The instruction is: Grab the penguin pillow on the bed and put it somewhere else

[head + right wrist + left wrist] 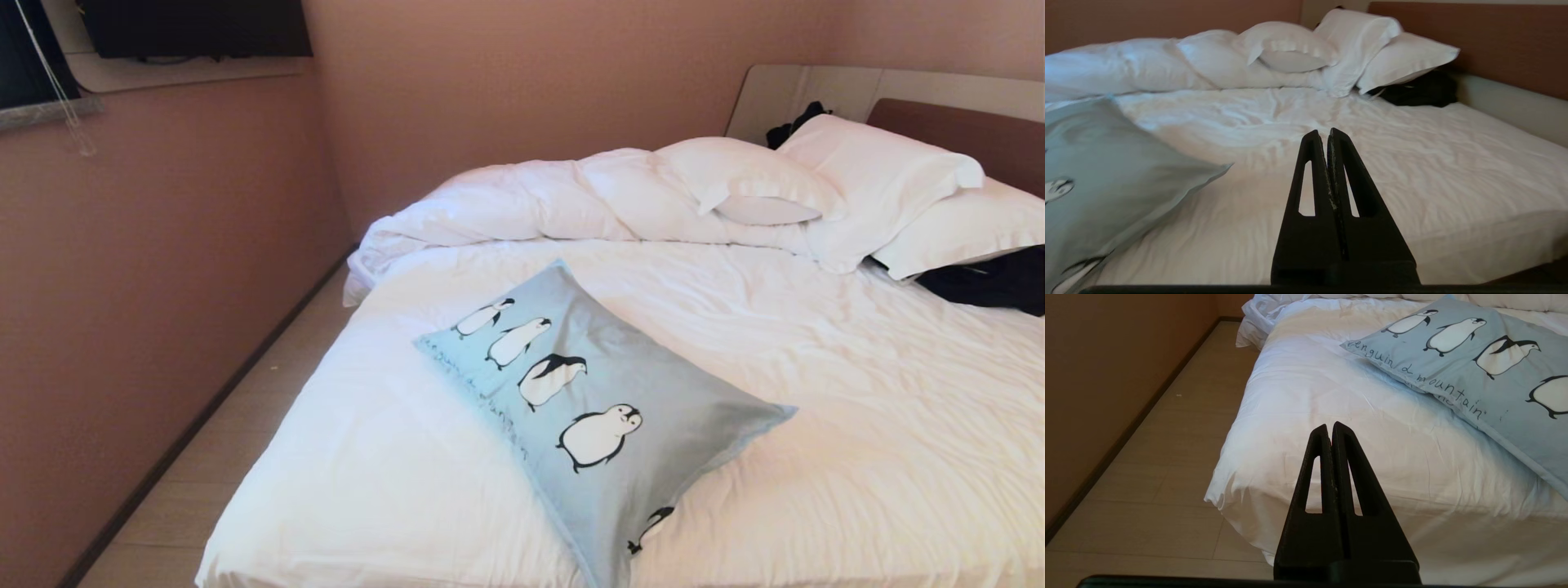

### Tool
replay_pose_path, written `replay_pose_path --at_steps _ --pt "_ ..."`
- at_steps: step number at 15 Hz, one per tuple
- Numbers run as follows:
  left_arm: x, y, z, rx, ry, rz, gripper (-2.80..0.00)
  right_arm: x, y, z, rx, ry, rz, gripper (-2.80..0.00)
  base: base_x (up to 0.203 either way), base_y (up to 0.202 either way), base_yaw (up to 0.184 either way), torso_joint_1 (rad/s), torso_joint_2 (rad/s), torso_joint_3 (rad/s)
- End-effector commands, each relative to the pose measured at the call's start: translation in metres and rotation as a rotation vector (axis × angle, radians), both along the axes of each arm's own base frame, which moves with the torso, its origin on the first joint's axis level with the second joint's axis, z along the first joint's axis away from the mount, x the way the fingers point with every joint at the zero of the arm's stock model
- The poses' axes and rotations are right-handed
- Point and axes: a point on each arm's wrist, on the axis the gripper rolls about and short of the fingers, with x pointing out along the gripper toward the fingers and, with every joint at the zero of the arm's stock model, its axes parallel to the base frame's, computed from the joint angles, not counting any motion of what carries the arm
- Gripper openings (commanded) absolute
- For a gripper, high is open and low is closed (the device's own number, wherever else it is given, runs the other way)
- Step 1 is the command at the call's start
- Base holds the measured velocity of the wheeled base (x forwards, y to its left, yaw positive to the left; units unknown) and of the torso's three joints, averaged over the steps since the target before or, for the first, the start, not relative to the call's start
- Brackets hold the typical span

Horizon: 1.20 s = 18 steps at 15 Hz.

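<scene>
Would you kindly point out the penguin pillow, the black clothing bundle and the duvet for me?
penguin pillow (653, 384): head view, plain blue fabric beside the penguins.
black clothing bundle (992, 282): head view, middle of the dark heap under the white pillows.
duvet (522, 200): head view, bunched middle fold.

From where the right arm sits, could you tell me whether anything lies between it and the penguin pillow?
Nothing visible does: only bare white sheet of the bed separates the shut right gripper from the penguin pillow.

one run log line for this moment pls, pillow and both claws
penguin pillow: flat on bed, near foot edge, untouched | left claw: shut, empty, off bed corner | right claw: shut, empty, beside pillow
</scene>
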Motion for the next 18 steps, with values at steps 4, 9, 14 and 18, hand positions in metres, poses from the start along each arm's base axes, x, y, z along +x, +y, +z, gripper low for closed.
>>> replay_pose_path --at_steps 4,9,14,18 --pt "0.000 0.000 -0.001 -0.001 0.002 0.000 -2.80 0.011 0.005 -0.030 -0.057 0.023 0.206 -2.80 0.000 0.000 0.000 0.000 0.00 0.000" --pt "0.000 0.000 -0.001 -0.001 0.002 0.000 -2.80 0.017 0.006 -0.046 -0.059 0.109 0.286 -2.80 0.000 0.000 0.000 0.000 0.00 0.000" --pt "0.000 0.000 -0.001 -0.001 0.002 0.000 -2.80 0.018 0.007 -0.061 0.002 0.246 0.320 -2.80 0.000 0.000 0.000 0.000 0.00 0.000" --pt "0.000 0.000 -0.001 -0.001 0.002 0.000 -2.80 0.018 0.007 -0.063 0.057 0.251 0.323 -2.80 0.000 0.000 0.000 0.000 0.00 0.000"
